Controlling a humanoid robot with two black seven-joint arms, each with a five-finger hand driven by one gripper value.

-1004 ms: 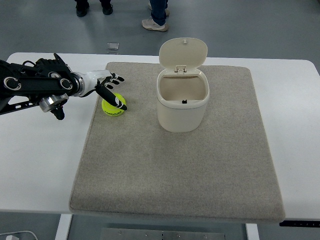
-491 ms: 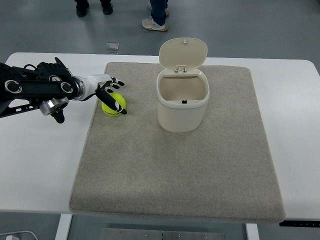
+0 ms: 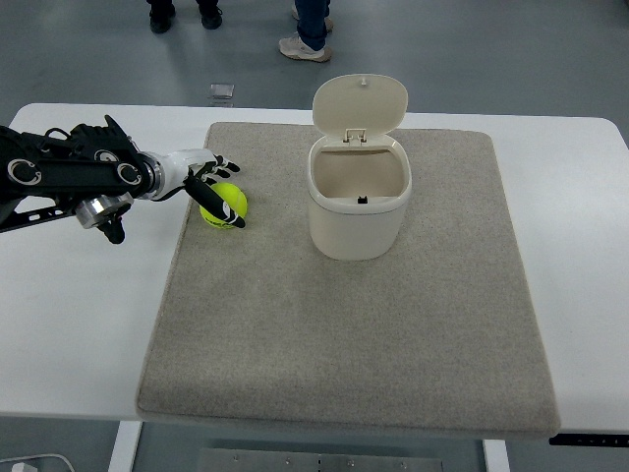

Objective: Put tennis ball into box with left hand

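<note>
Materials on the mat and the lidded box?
Mat: looks like short-pile grey-beige fabric, felt or carpet; matte, speckled texture. Box: likely moulded plastic; smooth cream walls, faint sheen, hinged lid standing open.

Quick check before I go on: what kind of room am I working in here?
Probably a lab or test hall, not a home. A white table with a grey mat stands on a bare grey floor, and people's shoes show at the far edge, apparently onlookers standing by.

Black jointed left arm (image 3: pixel 69 177), white wrist, black-fingered robot hand (image 3: pixel 208 177) with white knuckle marks.
</note>
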